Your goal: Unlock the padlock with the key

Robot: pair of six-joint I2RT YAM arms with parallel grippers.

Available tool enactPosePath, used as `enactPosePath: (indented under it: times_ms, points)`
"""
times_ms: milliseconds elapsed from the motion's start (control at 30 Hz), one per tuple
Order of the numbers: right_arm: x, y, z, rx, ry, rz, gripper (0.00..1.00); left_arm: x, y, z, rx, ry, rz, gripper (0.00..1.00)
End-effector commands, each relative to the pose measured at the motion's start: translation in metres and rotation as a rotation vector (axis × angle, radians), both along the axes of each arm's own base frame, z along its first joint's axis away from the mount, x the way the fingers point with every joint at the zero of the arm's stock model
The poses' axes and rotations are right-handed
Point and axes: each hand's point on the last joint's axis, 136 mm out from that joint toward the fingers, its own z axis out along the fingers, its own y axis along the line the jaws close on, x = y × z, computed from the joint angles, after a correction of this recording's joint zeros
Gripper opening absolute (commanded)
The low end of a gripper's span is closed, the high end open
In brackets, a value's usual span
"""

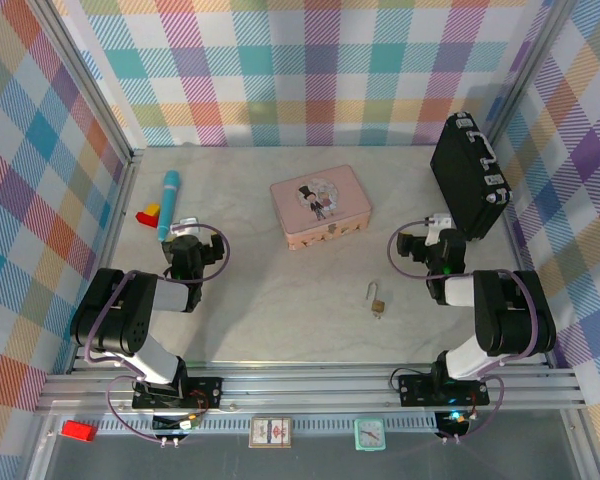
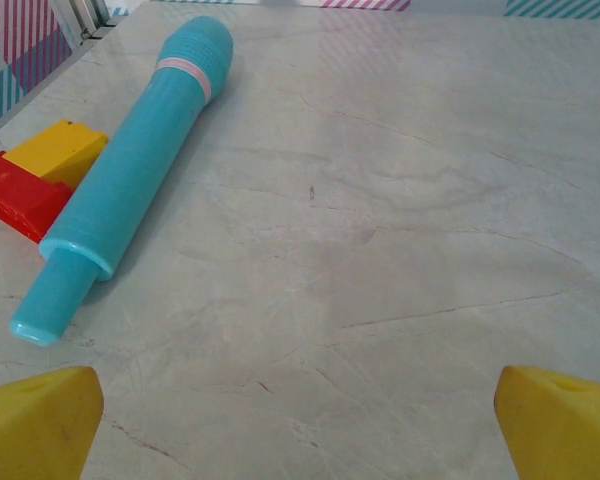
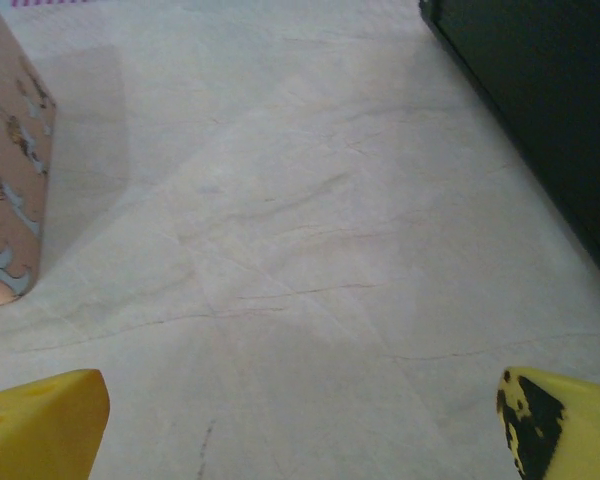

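Nearest to the top camera, below the aluminium rail, lie a small red block [image 1: 78, 430], a small flat card box [image 1: 271, 431] and a little teal square clock [image 1: 370, 434]. Just behind them the two black arm bases are bolted to the rail.

The left gripper [image 1: 183, 228] hangs low over the pale marble-patterned table [image 1: 280, 320]. It points at bare table to the right of a teal plastic cylinder with a pink ring [image 1: 168, 203]. In the left wrist view this gripper [image 2: 300, 425] has its yellow fingertips [image 2: 35, 425] far apart, with bare table between them and nothing in its hold. The teal cylinder [image 2: 130, 180] lies ahead and to the left. A red brick [image 2: 15, 200] and a yellow brick [image 2: 60, 150] lie just beside it.

The right gripper [image 1: 438, 222] is near a black hard case with silver latches [image 1: 467, 175], which stands upright by the right wall. In the right wrist view this gripper [image 3: 300, 430] also has its jaws spread wide and it holds nothing. The case [image 3: 550, 120] is at the upper right.

The tiny padlock with brass body and thin silver shackle [image 1: 377, 300] lies flat on the table. It is between the two arms, closer to the right arm, and apart from both grippers. Behind it, in the middle of the table, lies a pink rectangular tin with a picture on the lid [image 1: 320, 208]. Its side [image 3: 10, 180] appears at the left edge of the right wrist view.
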Motion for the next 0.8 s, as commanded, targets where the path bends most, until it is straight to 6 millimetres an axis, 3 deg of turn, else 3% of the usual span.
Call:
enactPosePath:
  times_ms: [0,167,767]
  points:
    - [0.008,0.011,0.017,0.04,-0.056,0.047,0.99,0.005,-0.001,0.007,-0.023,-0.027,-0.01,1.0]
    - [0.008,0.009,0.018,0.031,-0.062,0.032,0.99,0.002,0.009,0.009,-0.017,-0.042,0.049,1.0]
    - [0.008,0.016,0.017,0.032,-0.059,0.069,0.99,0.002,0.009,0.009,-0.019,-0.042,0.049,1.0]
